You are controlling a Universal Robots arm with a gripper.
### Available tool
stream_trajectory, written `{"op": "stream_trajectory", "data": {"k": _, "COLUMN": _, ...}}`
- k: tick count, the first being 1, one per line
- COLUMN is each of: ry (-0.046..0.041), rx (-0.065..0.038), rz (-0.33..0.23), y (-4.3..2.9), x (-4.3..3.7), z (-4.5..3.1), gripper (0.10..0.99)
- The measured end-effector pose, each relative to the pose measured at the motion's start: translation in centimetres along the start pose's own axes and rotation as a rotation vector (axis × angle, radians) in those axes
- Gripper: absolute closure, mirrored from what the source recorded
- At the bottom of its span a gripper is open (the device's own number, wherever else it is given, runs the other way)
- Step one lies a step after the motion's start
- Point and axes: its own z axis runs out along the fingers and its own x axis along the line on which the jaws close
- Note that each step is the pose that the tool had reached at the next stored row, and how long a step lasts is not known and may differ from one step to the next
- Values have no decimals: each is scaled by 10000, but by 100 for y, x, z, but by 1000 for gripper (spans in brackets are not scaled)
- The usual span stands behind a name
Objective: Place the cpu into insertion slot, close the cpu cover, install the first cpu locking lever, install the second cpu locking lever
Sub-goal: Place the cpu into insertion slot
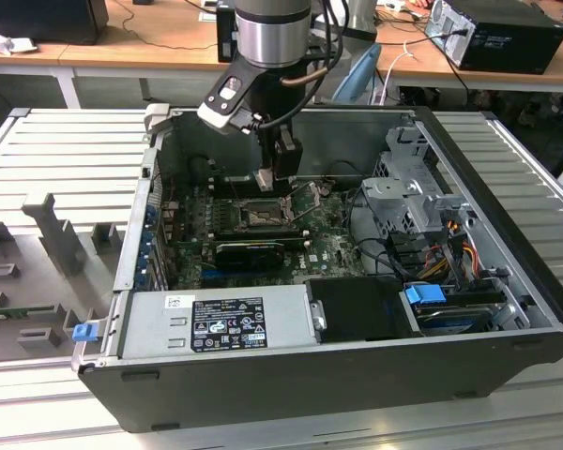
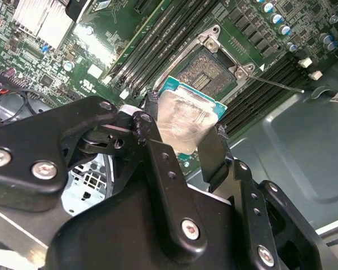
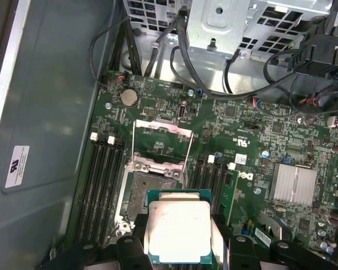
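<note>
- Exterior view: the arm reaches down into the open computer case, which lies on the slatted table. The claw hangs over the insertion slot, well apart from the case walls on the exterior view's left and right.
- Second wrist view: the claw is clenched on the cpu, with its fingers against two opposite edges and the silvery face showing. The chip is not yet seated. The insertion slot lies uncovered just past its far edge, with memory slots alongside.
- First wrist view: the cpu overlaps the near rim of the insertion slot. The cpu cover is swung open at the far rim. Memory slots run just beside the socket, and the drive cage and cables sit well apart.
</note>
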Motion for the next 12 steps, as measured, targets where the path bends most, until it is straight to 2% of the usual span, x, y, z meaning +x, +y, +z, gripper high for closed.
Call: {"op": "stream_trajectory", "data": {"k": 12, "ry": 0, "rx": 0, "rz": 0, "y": -6, "x": -2, "z": 71, "gripper": 561}}
